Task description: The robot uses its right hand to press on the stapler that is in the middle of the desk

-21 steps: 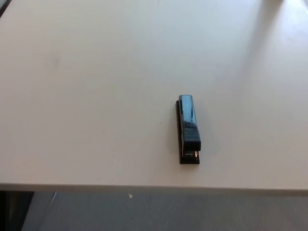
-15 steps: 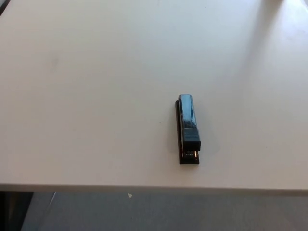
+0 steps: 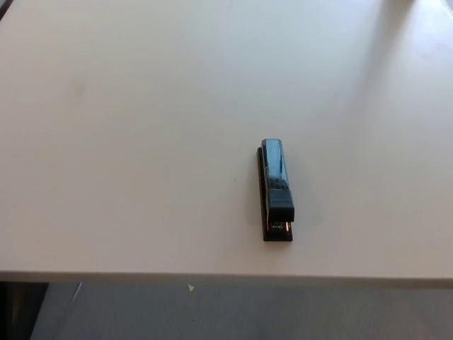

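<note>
A black stapler (image 3: 276, 189) lies flat on the white desk (image 3: 141, 142), a little right of the middle and close to the front edge. Its long axis runs from near to far, with the open metal mouth at the near end. Nothing touches it. Neither of my hands nor any part of my arms shows in the head view.
The desk's front edge (image 3: 212, 278) crosses the bottom of the picture, with grey floor (image 3: 233, 312) below it. A dark desk leg or frame (image 3: 18, 308) shows at the bottom left corner.
The whole picture has shifted very slightly, so the camera moved a touch. The stapler itself has not moved.
</note>
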